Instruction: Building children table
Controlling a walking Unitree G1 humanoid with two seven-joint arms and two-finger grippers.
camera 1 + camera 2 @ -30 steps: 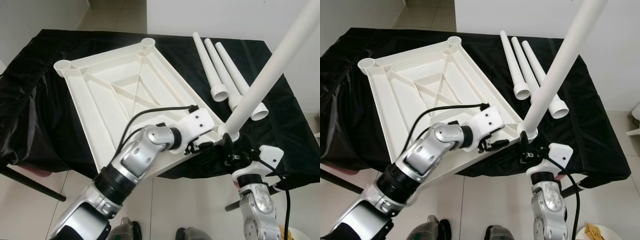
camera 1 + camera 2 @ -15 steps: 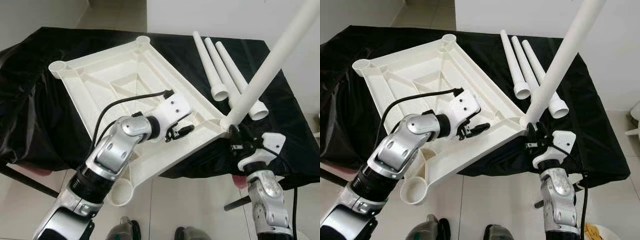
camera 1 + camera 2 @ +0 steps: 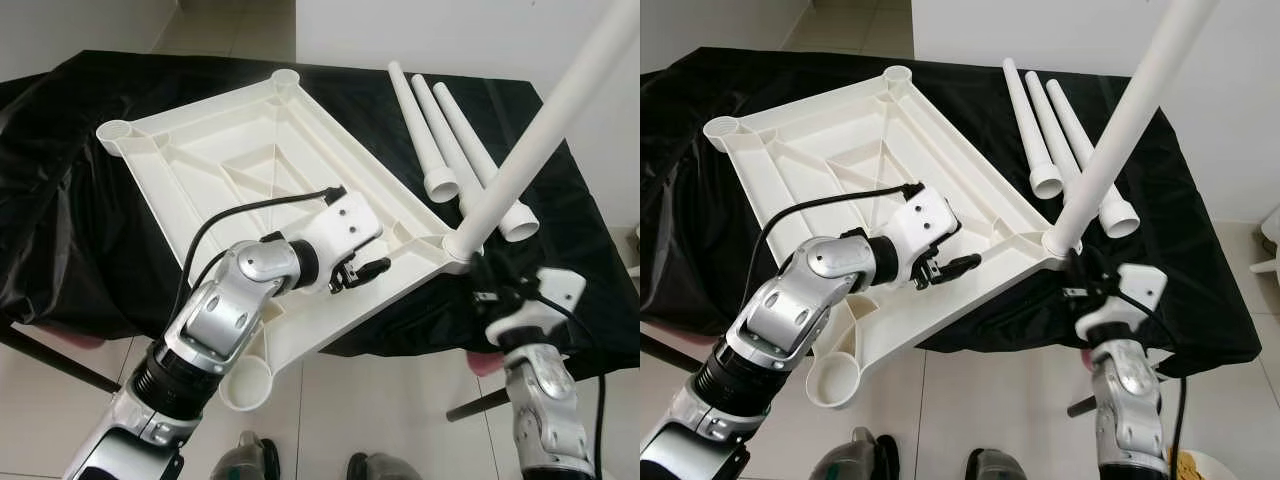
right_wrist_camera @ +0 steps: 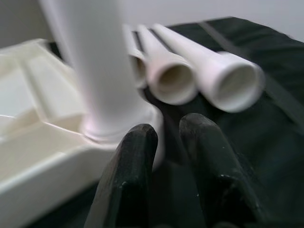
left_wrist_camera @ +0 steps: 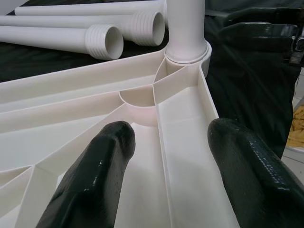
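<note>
A white plastic tabletop [image 3: 230,150] lies upside down on the black-covered table [image 3: 580,250], ribs facing up. One white leg [image 3: 530,150] stands in its near right corner socket [image 3: 462,245], leaning up to the right. Three loose legs [image 3: 443,140] lie side by side at the back right. My left gripper [image 3: 375,268] hovers open over the tabletop's near right part, its fingers either side of a rib [image 5: 164,142] and pointing at the standing leg's base [image 5: 186,28]. Just below and beside that socket, my right gripper [image 3: 483,280] is slightly open with nothing between its fingers [image 4: 128,156].
The tabletop's near left corner socket [image 3: 247,385] hangs past the table's front edge over the tiled floor. A dark bar [image 3: 60,365] runs under the table at the lower left. The black cloth drapes down at the front.
The tabletop's near left socket, hidden behind my left arm before, now shows past the front edge. My left gripper drew back from the leg's corner. My right gripper shifted slightly right.
</note>
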